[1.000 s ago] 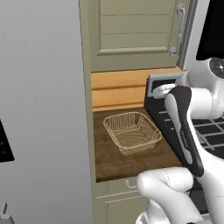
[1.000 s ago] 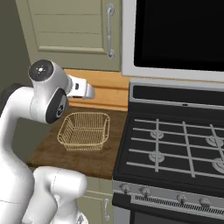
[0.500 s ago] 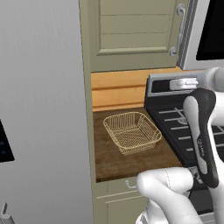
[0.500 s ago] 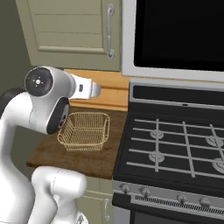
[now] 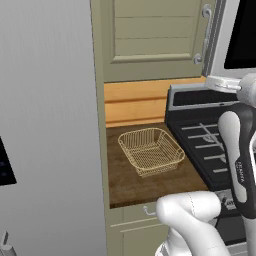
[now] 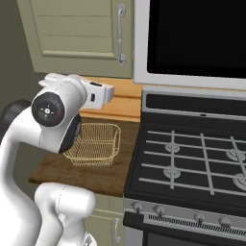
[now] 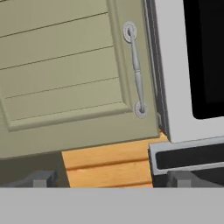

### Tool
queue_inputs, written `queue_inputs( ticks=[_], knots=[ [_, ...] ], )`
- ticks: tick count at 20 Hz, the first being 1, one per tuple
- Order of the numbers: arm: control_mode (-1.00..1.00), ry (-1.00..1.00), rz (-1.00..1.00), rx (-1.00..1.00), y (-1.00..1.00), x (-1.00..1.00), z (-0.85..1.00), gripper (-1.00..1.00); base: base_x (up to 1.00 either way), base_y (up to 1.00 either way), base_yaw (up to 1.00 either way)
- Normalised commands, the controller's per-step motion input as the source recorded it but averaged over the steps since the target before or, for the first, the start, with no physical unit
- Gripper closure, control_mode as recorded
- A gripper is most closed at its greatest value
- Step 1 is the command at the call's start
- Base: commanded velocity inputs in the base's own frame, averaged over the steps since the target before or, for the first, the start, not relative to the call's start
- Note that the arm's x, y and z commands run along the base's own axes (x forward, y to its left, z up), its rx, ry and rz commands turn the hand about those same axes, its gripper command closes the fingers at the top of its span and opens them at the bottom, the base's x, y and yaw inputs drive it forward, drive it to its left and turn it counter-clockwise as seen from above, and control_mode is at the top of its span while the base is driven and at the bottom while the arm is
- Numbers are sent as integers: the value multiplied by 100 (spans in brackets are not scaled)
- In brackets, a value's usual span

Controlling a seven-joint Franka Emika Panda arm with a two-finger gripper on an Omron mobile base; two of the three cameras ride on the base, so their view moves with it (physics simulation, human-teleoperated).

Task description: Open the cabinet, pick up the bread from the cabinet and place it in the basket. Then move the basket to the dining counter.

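1. Take the olive-green wall cabinet [image 5: 155,37] as your landmark; its recessed-panel door is shut, and no bread can be seen.
2. The curved silver bar handle [image 7: 136,70] runs upright along the door's edge, on the side nearest the black-fronted appliance [image 6: 197,38] that hangs just beside the cabinet.
3. Your gripper [image 7: 111,179] faces the lower part of that door. Its two dark fingertips [image 7: 41,178] stand far apart at the bottom of the hand view, so the jaws are wide open with nothing between them.
4. The gripper is apart from the handle; it sits below the handle and touches neither the door nor the bar.
5. Below the cabinet you see light wood plank backsplash [image 5: 140,102], and under that a short dark wood worktop [image 5: 145,182].
6. The tan-gold wire mesh basket [image 5: 151,151] sits flat on that worktop, directly under the cabinet, and it is empty.
7. The gas stove [image 6: 192,158] stands just beside the worktop, under the black-fronted appliance, close to the basket but not touching it.
8. A tall grey panel [image 5: 50,125] rises on the cabinet's other side.
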Motion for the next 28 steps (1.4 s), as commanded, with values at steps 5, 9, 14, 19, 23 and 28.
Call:
queue_inputs(
  ticks=[5, 9, 14, 19, 23, 28],
  knots=[
    [-100, -19, 0, 3, -4, -5, 36, -100, 0, 0, 0],
    [-100, -13, 0, 0, 0, -27, 41, -100, 0, 0, 0],
    [-100, -11, 0, 0, 0, -17, 34, -100, 0, 0, 0],
    [-100, -10, -2, -4, -12, 2, 6, -100, 0, 0, 0],
    [-100, -11, -6, -10, -11, 52, -6, -100, 0, 0, 0],
    [-100, -8, -2, -3, -14, 74, -2, -100, 0, 0, 0]
  ],
)
